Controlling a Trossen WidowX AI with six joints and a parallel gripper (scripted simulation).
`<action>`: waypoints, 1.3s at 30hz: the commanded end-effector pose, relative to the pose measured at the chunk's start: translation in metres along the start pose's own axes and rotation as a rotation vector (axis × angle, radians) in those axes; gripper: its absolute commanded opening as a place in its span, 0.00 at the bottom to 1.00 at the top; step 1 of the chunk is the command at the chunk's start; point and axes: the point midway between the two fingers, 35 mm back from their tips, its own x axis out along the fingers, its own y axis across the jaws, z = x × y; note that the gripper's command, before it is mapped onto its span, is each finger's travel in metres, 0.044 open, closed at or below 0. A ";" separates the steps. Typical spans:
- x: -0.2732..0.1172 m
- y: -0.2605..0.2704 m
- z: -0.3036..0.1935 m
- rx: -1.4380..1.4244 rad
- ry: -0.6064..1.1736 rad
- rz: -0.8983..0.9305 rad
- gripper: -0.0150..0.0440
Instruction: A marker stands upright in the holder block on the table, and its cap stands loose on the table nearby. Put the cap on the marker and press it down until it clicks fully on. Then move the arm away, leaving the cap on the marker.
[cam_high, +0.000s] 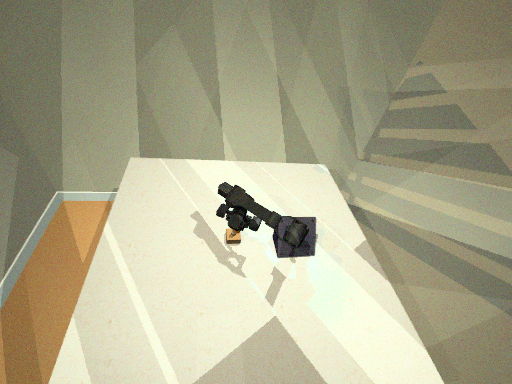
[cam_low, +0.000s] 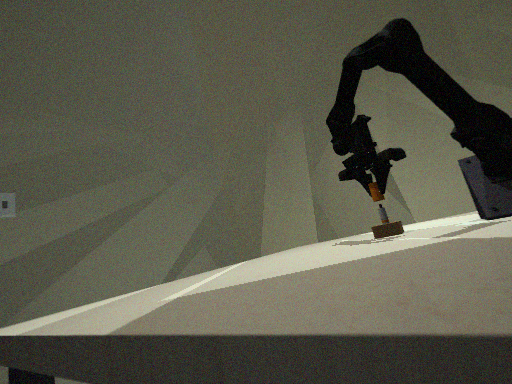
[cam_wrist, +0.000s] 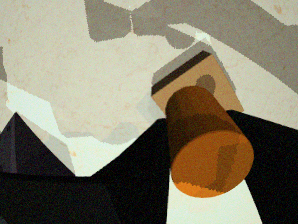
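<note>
The holder block (cam_high: 233, 236) (cam_low: 388, 230) (cam_wrist: 225, 90) is a small wooden-brown block on the table. The marker (cam_low: 383, 213) stands upright in it, with a light barrel and a dark tip; in the wrist view it is hidden behind the cap. My gripper (cam_low: 376, 190) (cam_wrist: 195, 123) is shut on the orange cap (cam_low: 376, 192) (cam_wrist: 212, 162). In the exterior view the cap is a little above the marker's tip, slightly to its left and slightly tilted, with a small gap between them. In the top view the gripper hides the cap.
The arm's dark base plate (cam_high: 295, 250) (cam_low: 482, 195) stands on the table (cam_high: 200, 310) (cam_low: 300, 295) to the right of the block. Bright light patches and arm shadows cross the table top. An orange floor area (cam_high: 50, 280) lies beyond the table's left edge.
</note>
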 end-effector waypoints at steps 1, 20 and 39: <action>-0.004 -0.008 -0.008 -0.005 0.002 0.002 0.25; -0.002 -0.020 -0.023 -0.009 -0.001 0.004 0.25; 0.028 -0.021 -0.023 -0.010 -0.001 0.003 0.25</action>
